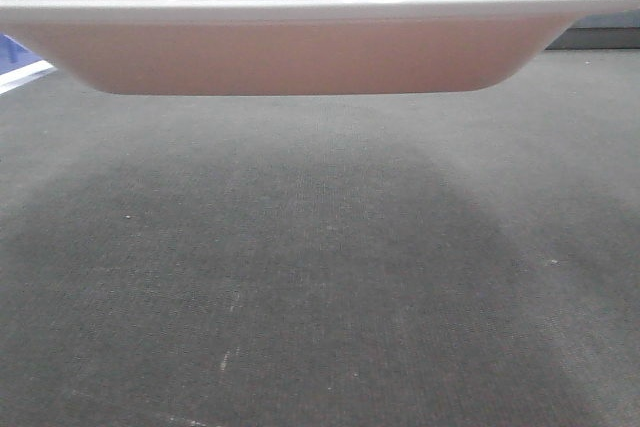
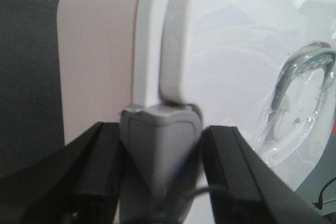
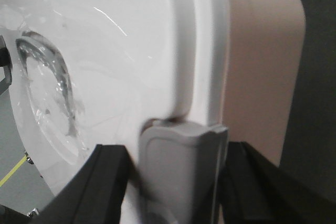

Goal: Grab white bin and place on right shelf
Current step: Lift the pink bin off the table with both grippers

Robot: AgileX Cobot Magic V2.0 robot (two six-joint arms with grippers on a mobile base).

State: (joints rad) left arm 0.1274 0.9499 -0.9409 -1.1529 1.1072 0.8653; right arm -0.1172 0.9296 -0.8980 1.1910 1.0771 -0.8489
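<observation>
Aloft, the white bin hangs clamped by left pincer and right pincer

Spans the top of the front view as the white bin: translucent pinkish-white tub, walls tapering down to a flat base with rounded corners. Hangs level, clear of the grey carpet, with a broad soft shadow beneath. Carries a glossy white lid whose thick rim overhangs the walls and whose centre dips into a recess. Bears a grey latch folded over the rim at each short end, seemingly snapped shut, though blur in both wrist views hides the seam.
</observation>
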